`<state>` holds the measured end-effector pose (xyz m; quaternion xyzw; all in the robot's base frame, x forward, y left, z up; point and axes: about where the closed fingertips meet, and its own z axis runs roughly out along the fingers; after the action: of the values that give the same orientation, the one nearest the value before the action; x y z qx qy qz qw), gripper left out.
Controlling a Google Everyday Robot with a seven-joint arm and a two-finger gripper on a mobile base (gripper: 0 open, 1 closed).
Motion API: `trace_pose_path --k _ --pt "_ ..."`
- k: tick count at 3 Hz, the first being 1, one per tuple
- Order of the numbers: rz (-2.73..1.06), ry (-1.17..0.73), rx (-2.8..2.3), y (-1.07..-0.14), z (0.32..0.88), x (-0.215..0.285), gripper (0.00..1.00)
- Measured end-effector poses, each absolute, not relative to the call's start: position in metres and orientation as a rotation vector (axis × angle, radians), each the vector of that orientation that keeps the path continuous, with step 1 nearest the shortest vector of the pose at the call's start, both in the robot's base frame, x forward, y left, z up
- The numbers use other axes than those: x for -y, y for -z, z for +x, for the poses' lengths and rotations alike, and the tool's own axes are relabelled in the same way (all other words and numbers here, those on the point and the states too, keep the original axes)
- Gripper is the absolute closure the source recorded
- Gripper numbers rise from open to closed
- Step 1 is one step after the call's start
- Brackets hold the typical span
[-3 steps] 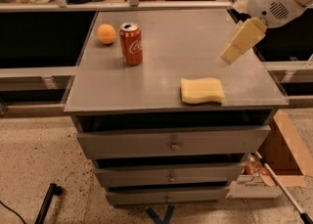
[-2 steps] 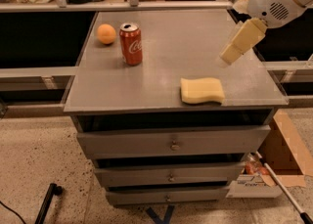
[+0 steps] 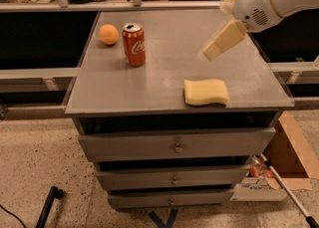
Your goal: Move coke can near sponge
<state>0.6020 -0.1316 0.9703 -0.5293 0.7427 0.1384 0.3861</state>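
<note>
The red coke can (image 3: 134,45) stands upright on the back left of the grey cabinet top (image 3: 159,80). The pale yellow sponge (image 3: 206,92) lies flat near the front right edge, well apart from the can. My gripper (image 3: 210,51) hangs above the right half of the top, pointing down and to the left. It is above and behind the sponge and to the right of the can, touching neither. It holds nothing that I can see.
An orange (image 3: 108,34) sits just left of the can. The cabinet has three drawers (image 3: 174,145) below. A cardboard box (image 3: 294,157) stands on the floor at the right. Shelving with clutter runs behind the cabinet.
My gripper has moved a little to the left over the top, towards the can. The can, the sponge and the orange have not moved.
</note>
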Motion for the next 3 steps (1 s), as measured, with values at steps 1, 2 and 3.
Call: trace_pose_path --k 1,2,3 --pt "-1.241 -0.390 -1.808 -0.977 0.635 0.103 0.00" --pt "-1.239 -0.404 -1.802 -0.976 0.641 0.098 0.00" --pt "-1.187 -0.472 -1.777 -0.976 0.671 0.081 0.00"
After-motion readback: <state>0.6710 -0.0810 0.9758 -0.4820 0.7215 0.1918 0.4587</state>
